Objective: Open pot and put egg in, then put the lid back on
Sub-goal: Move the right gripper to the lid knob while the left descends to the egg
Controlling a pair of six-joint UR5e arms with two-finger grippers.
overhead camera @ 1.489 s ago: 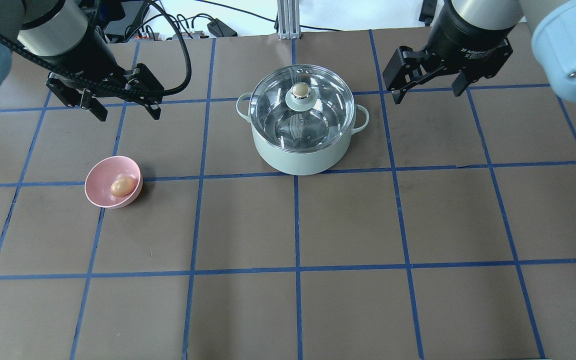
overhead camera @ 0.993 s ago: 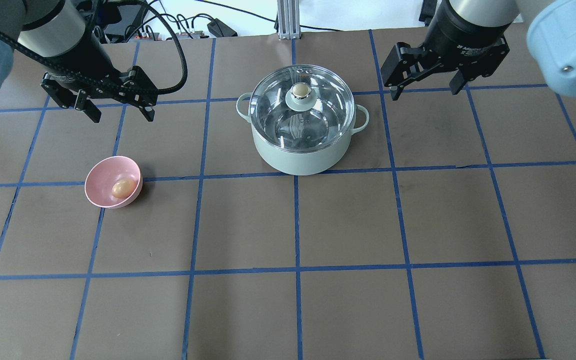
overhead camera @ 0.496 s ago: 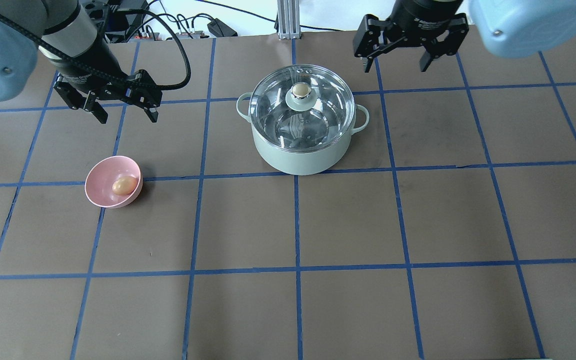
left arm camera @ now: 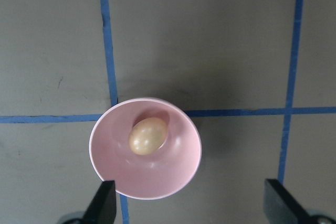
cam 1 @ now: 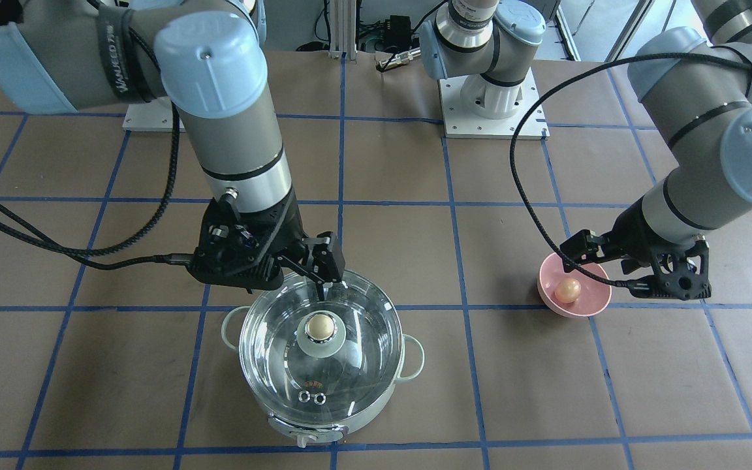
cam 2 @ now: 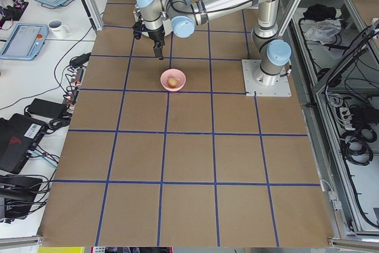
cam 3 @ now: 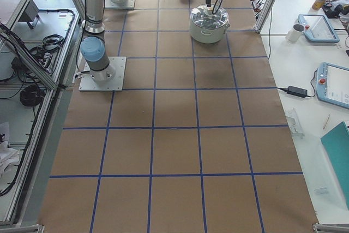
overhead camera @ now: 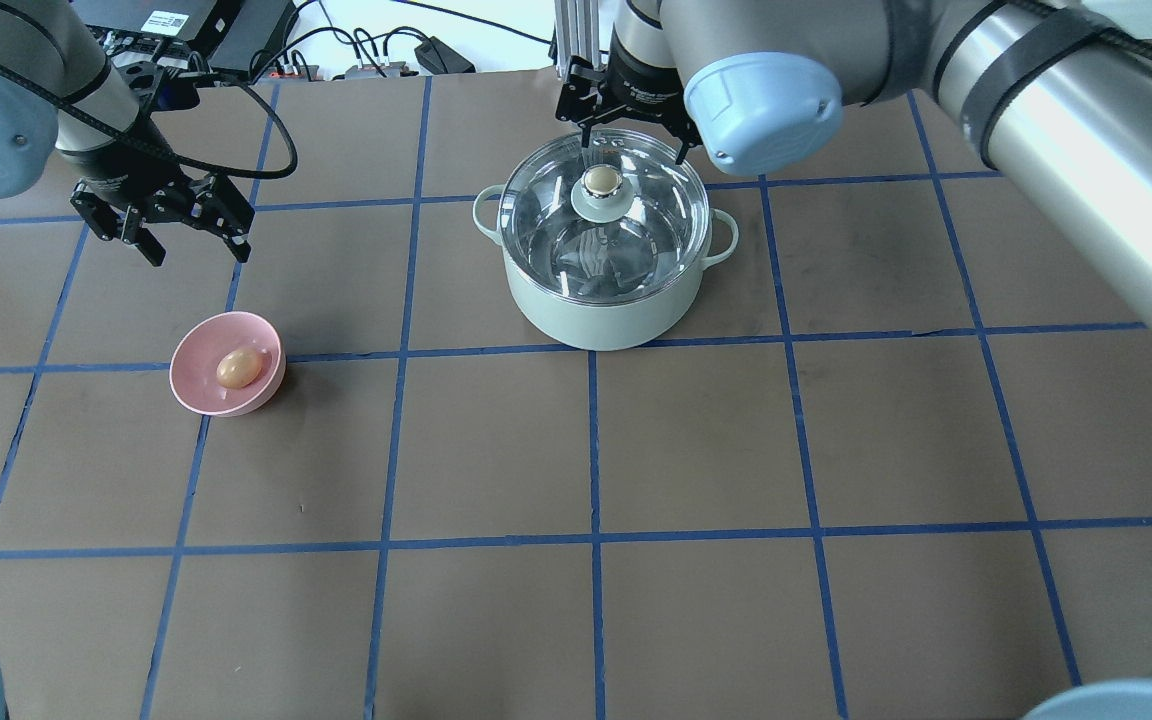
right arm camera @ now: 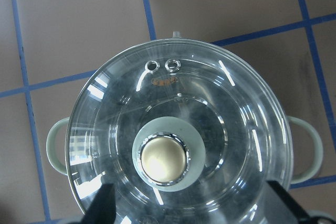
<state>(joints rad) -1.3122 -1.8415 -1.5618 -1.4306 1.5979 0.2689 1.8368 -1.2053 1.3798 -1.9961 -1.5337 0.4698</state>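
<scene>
The mint-green pot (overhead camera: 604, 305) stands at the table's far middle with the glass lid (overhead camera: 636, 235) on it, beige knob (overhead camera: 600, 181) upright. My right gripper (overhead camera: 633, 145) is open and hovers over the lid's far side; in the right wrist view the knob (right arm camera: 163, 159) lies just ahead of its open fingertips (right arm camera: 102, 205). The egg (overhead camera: 237, 368) lies in a pink bowl (overhead camera: 198, 385) at the left. My left gripper (overhead camera: 196, 245) is open and empty, above the table just beyond the bowl. Its wrist view shows the egg (left arm camera: 148, 136) ahead of the gripper (left arm camera: 191, 208).
Brown paper with a blue tape grid covers the table (overhead camera: 696, 450). Cables and a metal post (overhead camera: 576, 40) sit at the far edge. The pot's side handles (overhead camera: 726, 238) stick out left and right. The right arm's long link (overhead camera: 1086, 130) crosses over the far right.
My right gripper has swung left from the far right of the table to above the pot's lid. My left gripper has shifted left and a little toward the bowl. Both stay open.
</scene>
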